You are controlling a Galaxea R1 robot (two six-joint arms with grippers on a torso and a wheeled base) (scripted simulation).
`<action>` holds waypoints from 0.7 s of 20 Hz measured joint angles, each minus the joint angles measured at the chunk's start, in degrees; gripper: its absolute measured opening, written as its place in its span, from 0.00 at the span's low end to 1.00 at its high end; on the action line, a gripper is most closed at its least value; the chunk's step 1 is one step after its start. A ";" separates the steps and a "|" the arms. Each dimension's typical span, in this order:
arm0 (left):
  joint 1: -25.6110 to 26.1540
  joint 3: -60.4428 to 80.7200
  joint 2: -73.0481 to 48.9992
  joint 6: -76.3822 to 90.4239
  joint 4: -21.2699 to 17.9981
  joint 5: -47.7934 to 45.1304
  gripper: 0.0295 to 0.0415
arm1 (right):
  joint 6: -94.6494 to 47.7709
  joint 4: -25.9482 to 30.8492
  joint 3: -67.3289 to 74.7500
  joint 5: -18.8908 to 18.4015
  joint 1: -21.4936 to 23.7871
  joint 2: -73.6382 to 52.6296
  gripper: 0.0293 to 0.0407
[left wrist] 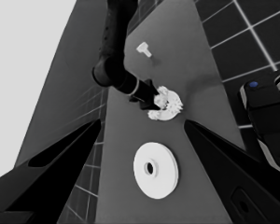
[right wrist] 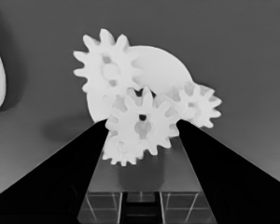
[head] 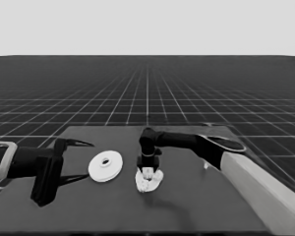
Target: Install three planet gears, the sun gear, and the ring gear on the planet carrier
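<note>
While the right gripper (right wrist: 142, 128) hangs straight down over the middle of the dark table (head: 196, 206), its two long black fingers (right wrist: 60, 172) are closed narrowly on a small white toothed gear (right wrist: 142, 125), which sits between the tips directly above the smaller round part (right wrist: 163, 70), a flat thin white disc already carrying other gears. That held gear looks, by my judgement, light, rigid and hard, like moulded plastic; the teeth give the fingers something to bite on, so taking it across the toothed rim, as now, seems the sound hold, though the smooth material could let it twist or slip if squeezed off-centre, and its teeth must mesh with its neighbours as it goes down. Around it in the right wrist view three more gears show on the disc: one large in the picture at the far side (right wrist: 107, 67), one to the side (right wrist: 196, 103), and one partly hidden beneath the held gear (right wrist: 121, 151). That makes four small gears counted, all at the smaller round part. Just beside this cluster, toward the left arm, lies the larger round part (head: 105, 165), a thick white stepped disc with a small dark centre hole, one only, apart from the gears and likely heavier, best gripped across its rim. A thin white piece (left wrist: 143, 49), also single, lies near the table's right side. The left gripper (head: 78, 160) waits over the table's left end, fingers spread wide and holding nothing.
</note>
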 joint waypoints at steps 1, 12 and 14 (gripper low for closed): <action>0.00 0.00 0.00 0.00 0.00 0.00 0.75 | -0.02 -0.04 -0.03 0.02 -0.03 0.01 0.15; 0.00 0.00 0.00 0.00 0.00 0.00 0.75 | 5.11 -0.06 -0.11 0.03 -0.80 -0.04 0.14; 0.00 0.00 0.00 0.00 0.00 0.00 0.75 | 6.31 -0.06 -0.13 0.04 -0.89 -0.07 0.14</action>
